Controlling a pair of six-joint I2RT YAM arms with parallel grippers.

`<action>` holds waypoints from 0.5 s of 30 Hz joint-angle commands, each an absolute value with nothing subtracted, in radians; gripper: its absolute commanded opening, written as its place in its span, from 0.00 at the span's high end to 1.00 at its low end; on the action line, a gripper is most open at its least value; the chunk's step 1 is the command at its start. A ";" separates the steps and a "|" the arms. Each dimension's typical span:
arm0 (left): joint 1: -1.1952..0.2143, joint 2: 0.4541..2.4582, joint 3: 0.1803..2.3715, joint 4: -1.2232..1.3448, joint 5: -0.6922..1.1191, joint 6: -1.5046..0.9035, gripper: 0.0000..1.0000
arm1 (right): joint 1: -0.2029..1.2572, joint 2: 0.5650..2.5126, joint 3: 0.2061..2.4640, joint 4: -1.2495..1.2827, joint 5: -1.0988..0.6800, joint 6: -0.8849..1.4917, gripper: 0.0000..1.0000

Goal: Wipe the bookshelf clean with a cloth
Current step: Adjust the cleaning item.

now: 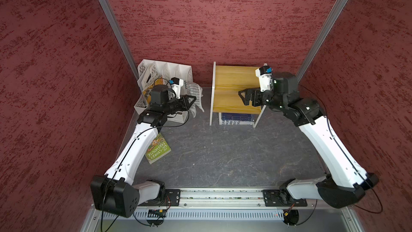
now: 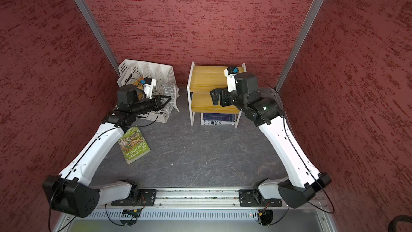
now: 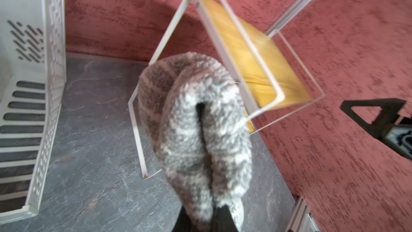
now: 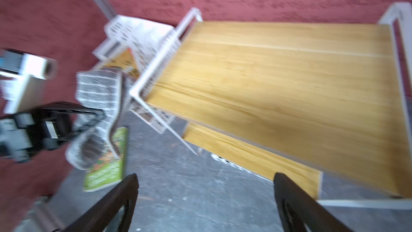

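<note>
Red, mottled walls (image 1: 223,18) enclosed a dark grey, stone-patterned table (image 1: 223,157) on three sides. Against the rear wall stood the bookshelf (image 1: 234,78): two yellow-tan boards stepped between thin white side panels, the upper board to the rear and the lower board to the front. A stack of blue books (image 1: 236,119) lay on the table under the lower board. To the left of the bookshelf, in the rear left corner, stood a white perforated file organizer (image 1: 169,70) with printed matter in its slots. A green-covered book (image 1: 158,150) lay flat on the table nearer the front, partly under the left arm.

The left end effector (image 1: 192,100) was clenched on the cloth (image 1: 197,94), a fluffy grey rag with pale stripes. The cloth hung in folds around and below the fingertips, in the gap between the file organizer and the bookshelf's left side panel. It was near that panel but apart from it. In the left wrist view the cloth (image 3: 194,130) wrapped the fingers so that only a thin black edge showed.

The right end effector (image 1: 242,97) was released, its jaws wide apart and empty. It hung over the right part of the lower board, pointing left; it did not touch the board. It was well apart from the cloth, with the left part of the bookshelf between them.
</note>
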State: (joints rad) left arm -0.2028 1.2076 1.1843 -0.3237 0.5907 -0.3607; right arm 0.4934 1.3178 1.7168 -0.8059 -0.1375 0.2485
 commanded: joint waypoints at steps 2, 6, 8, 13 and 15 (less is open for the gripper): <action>-0.241 1.098 1.163 -0.146 0.818 -0.349 1.00 | 0.490 1.243 1.583 -0.452 -0.591 0.470 0.02; -0.311 1.073 1.185 -0.057 0.898 -0.376 1.00 | 0.506 1.219 1.456 -0.204 -0.761 0.608 0.01; -0.344 1.084 1.198 -0.010 0.928 -0.397 1.00 | 0.514 1.205 1.399 -0.088 -0.797 0.656 0.02; -0.434 1.138 1.240 0.061 0.970 -0.411 1.00 | 0.528 1.200 1.323 0.140 -0.832 0.789 0.02; -0.457 1.159 1.251 0.073 0.971 -0.411 1.00 | 0.541 1.207 1.316 0.188 -0.844 0.814 0.02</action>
State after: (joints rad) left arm -0.4294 1.1381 1.2194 0.0032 0.9264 -0.3992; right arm 0.5198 1.2167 1.3128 -0.0277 -0.7692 0.7177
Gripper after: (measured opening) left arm 0.084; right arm 0.982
